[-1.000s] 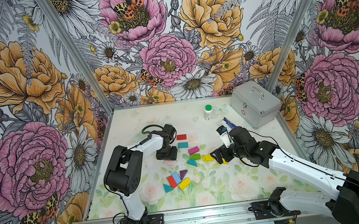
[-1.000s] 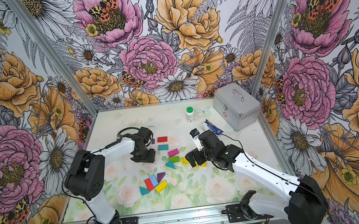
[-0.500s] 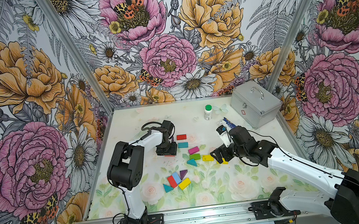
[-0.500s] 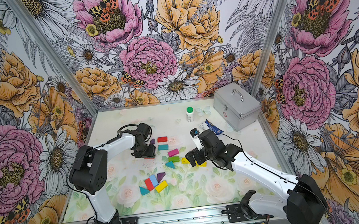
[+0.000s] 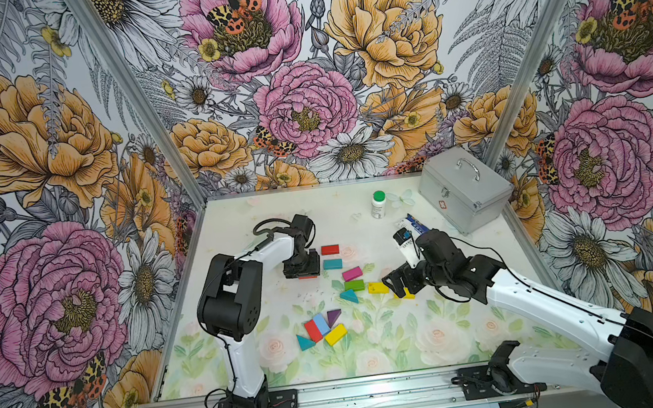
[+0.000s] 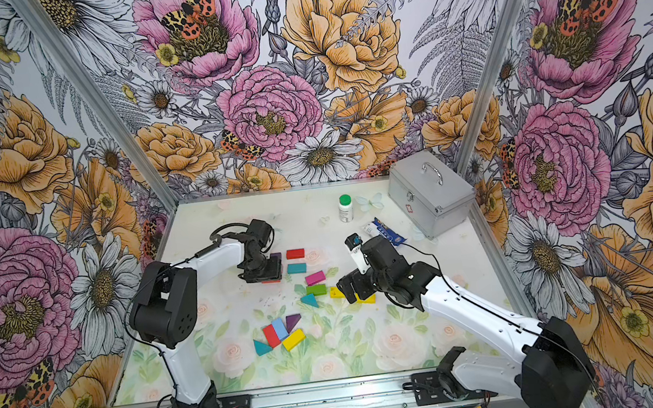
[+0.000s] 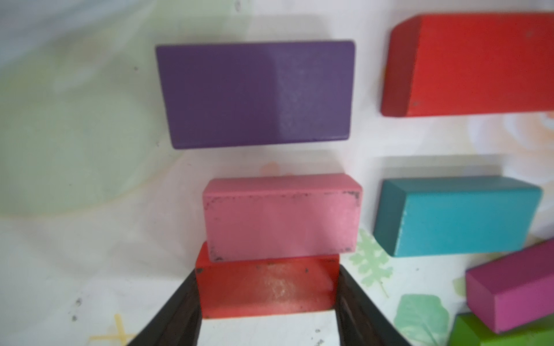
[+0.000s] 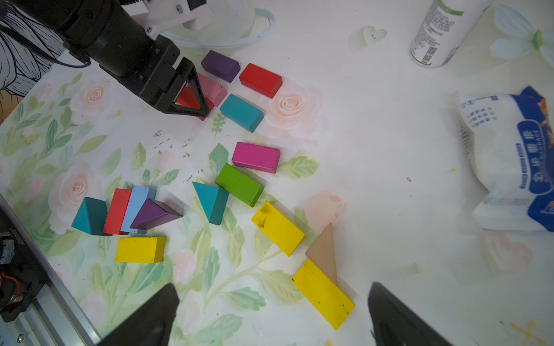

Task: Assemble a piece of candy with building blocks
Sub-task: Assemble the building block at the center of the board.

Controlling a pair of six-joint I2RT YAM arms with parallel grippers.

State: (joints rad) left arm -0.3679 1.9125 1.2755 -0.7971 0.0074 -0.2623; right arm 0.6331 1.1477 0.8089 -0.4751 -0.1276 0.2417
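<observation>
My left fingers [image 7: 177, 311], clamped on the red block [image 7: 266, 287], have edged it against the pink block [image 7: 281, 215], likely building the candy's body; right fingers [image 8: 144, 323] hover wide open, empty.

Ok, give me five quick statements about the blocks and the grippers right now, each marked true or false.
1. The left gripper is shut on a red block. True.
2. The right gripper is shut. False: it is open and empty.
3. The white bottle stands upright. True.
4. The tan triangle lies apart from every other block. False: it lies against a yellow block.
5. The silver case stands open. False: its lid is closed.
</observation>
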